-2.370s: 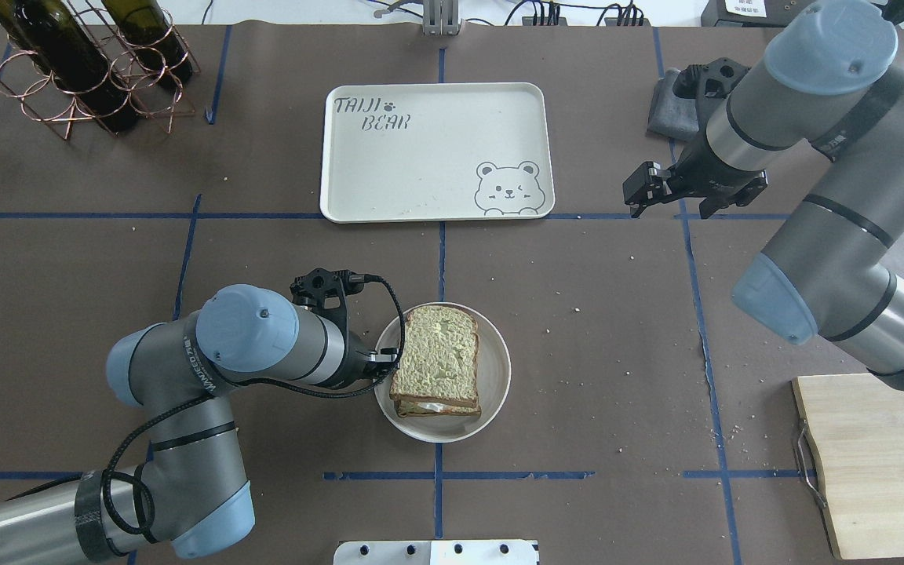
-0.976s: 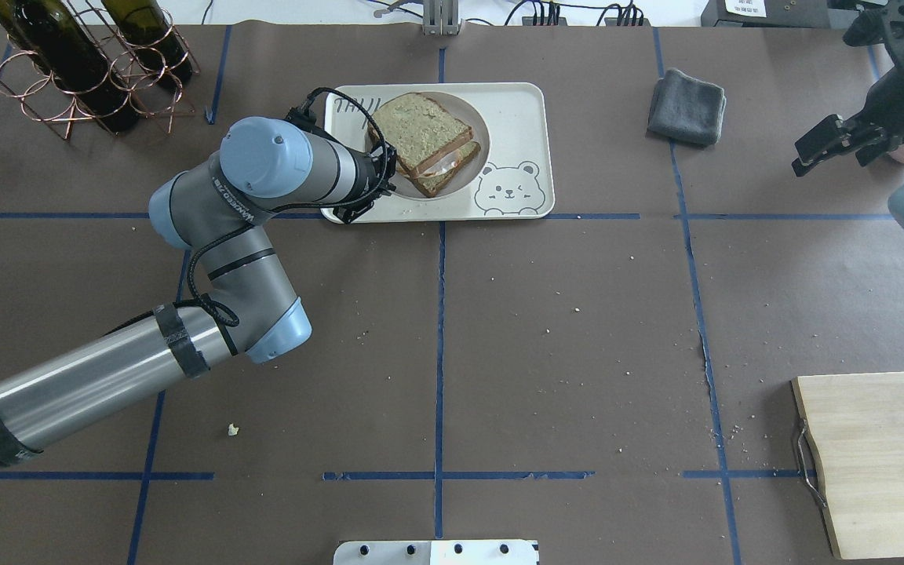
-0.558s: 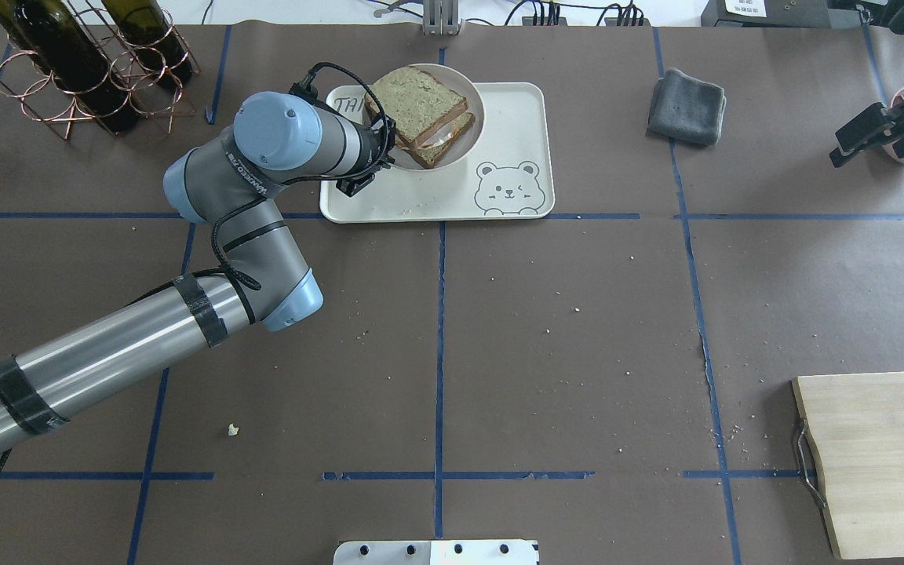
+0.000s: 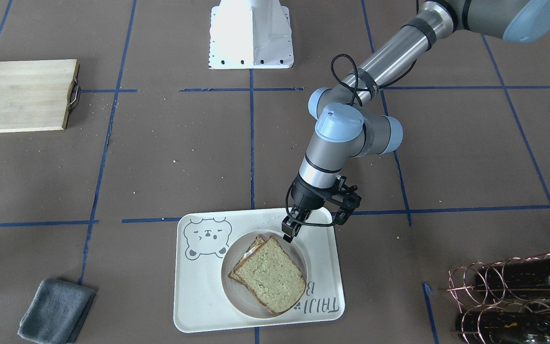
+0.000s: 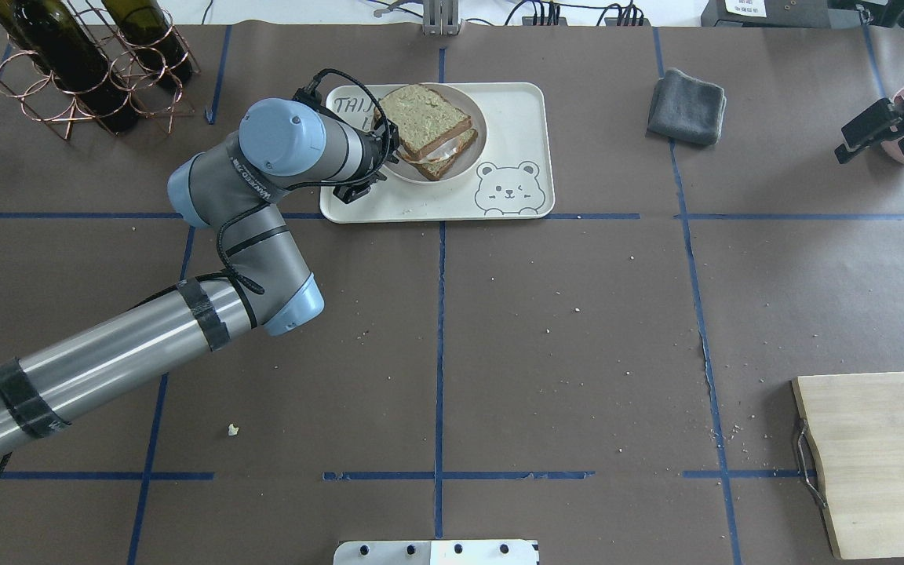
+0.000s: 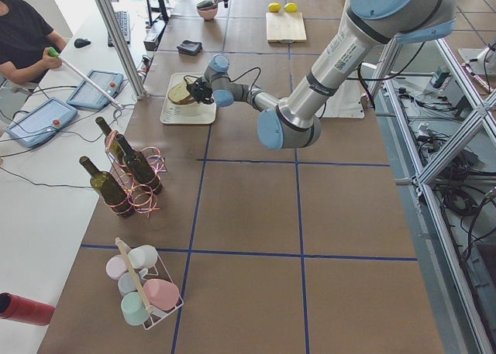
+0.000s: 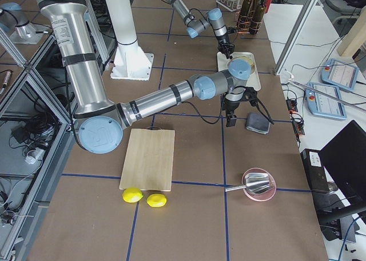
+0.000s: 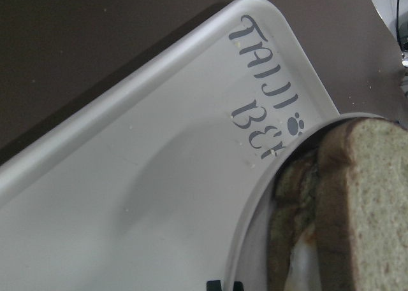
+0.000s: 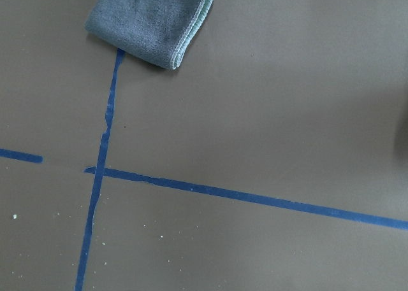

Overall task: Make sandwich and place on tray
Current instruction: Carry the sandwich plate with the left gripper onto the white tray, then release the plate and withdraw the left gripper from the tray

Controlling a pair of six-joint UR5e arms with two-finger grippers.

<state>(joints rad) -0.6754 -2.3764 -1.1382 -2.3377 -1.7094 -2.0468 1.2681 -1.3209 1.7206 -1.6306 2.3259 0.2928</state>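
The sandwich (image 5: 425,127), two greenish-tan slices with white egg showing at the edge, lies on a small round white plate (image 5: 474,149). The plate sits inside the cream tray (image 5: 515,118) with the bear drawing, over its lettering end. My left gripper (image 5: 384,154) is opening at the plate's left rim; the front view shows the gripper (image 4: 290,232), the sandwich (image 4: 269,275), the plate (image 4: 229,284) and the tray (image 4: 194,296). The left wrist view shows the tray (image 8: 127,195) and the sandwich (image 8: 357,202). My right gripper (image 5: 854,144) hangs open and empty at the far right.
A copper rack with wine bottles (image 5: 83,71) stands back left, near my left elbow. A folded grey cloth (image 5: 687,96) lies right of the tray. A wooden cutting board (image 5: 883,463) is front right. A pink bowl (image 7: 258,185) and two lemons (image 7: 143,197) lie beyond it.
My left arm carried the plate with the sandwich from the near table to the tray, then brought it down from over the tray's back edge. My right arm drew away rightward.
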